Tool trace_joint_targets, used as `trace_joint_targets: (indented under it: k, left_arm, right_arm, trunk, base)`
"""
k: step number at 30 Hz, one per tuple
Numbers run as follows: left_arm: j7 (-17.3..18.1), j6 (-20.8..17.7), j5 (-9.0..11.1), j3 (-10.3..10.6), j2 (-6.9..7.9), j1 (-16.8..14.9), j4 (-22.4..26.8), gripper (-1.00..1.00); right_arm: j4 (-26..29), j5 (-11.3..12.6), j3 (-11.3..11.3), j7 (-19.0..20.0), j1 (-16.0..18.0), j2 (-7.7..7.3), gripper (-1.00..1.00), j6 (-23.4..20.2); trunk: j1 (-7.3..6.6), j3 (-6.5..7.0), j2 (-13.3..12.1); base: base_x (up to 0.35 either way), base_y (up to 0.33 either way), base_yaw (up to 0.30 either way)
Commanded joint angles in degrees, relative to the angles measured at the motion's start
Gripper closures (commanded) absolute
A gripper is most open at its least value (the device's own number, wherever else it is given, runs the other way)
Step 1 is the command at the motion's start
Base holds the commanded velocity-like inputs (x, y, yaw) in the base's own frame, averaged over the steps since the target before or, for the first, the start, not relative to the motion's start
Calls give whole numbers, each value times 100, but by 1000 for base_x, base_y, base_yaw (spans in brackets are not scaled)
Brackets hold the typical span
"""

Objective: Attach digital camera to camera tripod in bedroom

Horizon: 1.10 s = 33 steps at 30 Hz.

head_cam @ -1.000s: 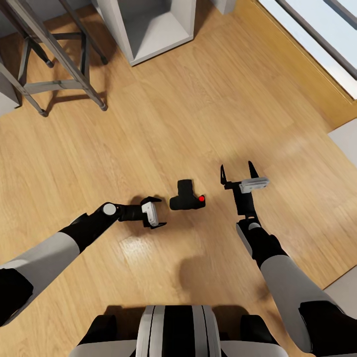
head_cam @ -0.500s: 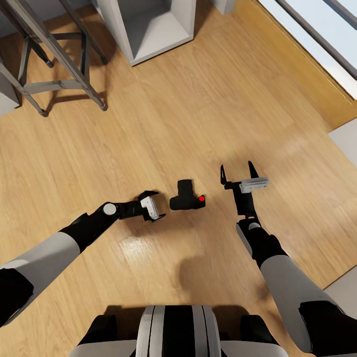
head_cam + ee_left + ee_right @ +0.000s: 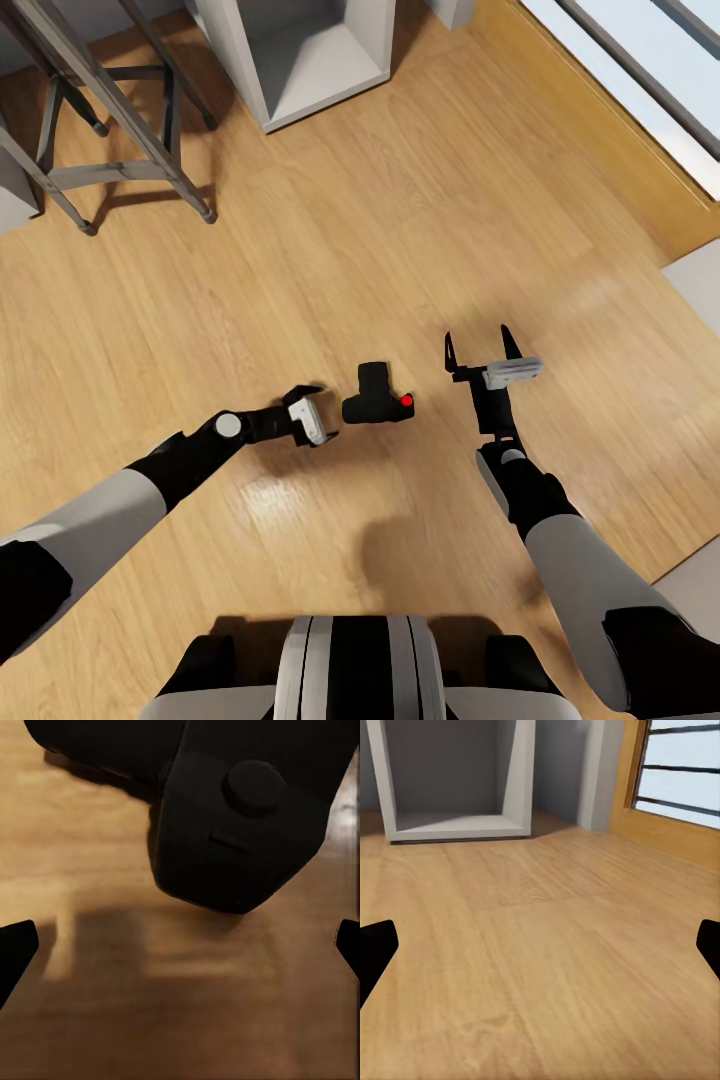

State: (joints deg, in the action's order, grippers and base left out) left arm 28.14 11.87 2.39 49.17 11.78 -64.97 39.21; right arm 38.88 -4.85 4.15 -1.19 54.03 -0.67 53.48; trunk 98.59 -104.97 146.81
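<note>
The camera (image 3: 378,396) lies on the wood floor (image 3: 420,220), between the two grippers. The left gripper (image 3: 318,415) is low over the floor just beside the camera, its fingers spread and pointing at it, nothing between them; in the left wrist view the black body (image 3: 240,810) sits close ahead of the fingertips (image 3: 15,952), not yet touched. The right gripper (image 3: 478,349) is near the camera's other side, apart from it, fingers wide and empty, aimed away toward the white shelf (image 3: 454,776). The stool's legs (image 3: 120,130) stand well apart, far beyond the left gripper.
</note>
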Motion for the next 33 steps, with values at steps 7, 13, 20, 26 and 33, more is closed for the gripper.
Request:
trace_joint_targets:
  k: [7,13,20,26,33]
  left_arm:
    - [-16,17,23,311,-32,-7,-14,-100]
    - [-27,17,8,693,-69,-7,-18,-100]
    - [-27,16,7,703,-75,-7,-18,-100]
    - [-28,-21,9,657,-109,-7,-24,-100]
    - [-70,-26,10,625,-116,-7,-27,-100]
  right_arm:
    - [-3,-16,7,-13,3,-3,-100,12]
    - [-3,-16,7,-13,3,-3,-100,13]
    - [-3,-16,7,-13,3,-3,-100,13]
    - [-3,-16,7,-13,3,-3,-100,13]
    - [-3,-16,7,-13,3,-3,-100,13]
  trunk:
    - [-1,-3,1]
    - [-1,-3,1]
    - [-1,-3,1]
    - [-1,-3,1]
    - [-1,-3,1]
  base:
    - [0,0,0]
    - [0,0,0]
    - [0,0,0]
    - [0,0,0]
    - [0,0,0]
